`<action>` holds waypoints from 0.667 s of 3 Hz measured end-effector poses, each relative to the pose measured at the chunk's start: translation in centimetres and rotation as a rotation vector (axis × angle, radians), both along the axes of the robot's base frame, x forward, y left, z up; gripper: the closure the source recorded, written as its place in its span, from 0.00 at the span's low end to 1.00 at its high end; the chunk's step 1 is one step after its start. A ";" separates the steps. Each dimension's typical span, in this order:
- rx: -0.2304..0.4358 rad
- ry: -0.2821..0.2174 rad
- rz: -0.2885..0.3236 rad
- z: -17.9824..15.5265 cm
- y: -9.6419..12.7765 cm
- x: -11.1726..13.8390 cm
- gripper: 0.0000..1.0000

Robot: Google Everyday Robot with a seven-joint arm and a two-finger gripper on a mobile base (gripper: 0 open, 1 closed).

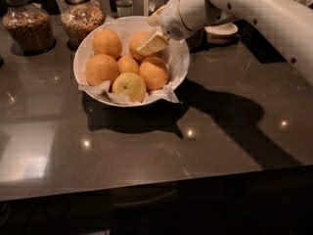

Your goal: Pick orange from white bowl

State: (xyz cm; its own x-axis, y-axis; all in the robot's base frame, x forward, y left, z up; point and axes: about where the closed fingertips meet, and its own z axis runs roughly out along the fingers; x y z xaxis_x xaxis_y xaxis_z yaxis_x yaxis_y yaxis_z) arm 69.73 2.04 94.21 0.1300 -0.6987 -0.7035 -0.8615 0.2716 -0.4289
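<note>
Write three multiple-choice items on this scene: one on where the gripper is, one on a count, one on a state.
1. Where is the gripper?
A low in the foreground
B over the back right of the white bowl
C at the far left

2. How many filled glass jars stand behind the bowl?
A one
B two
C four

3. How does the bowl stand?
A upright
B on its side
C upside down

Key:
1 B, it hangs just above the oranges on that side.
2 B, both stand at the back left.
3 A, its fruit lies inside on paper.
</note>
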 end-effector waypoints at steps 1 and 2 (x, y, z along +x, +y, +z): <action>0.010 0.004 0.007 -0.5 0.9 0.0 0.34; 0.020 0.027 0.031 -1.4 2.2 -0.3 0.32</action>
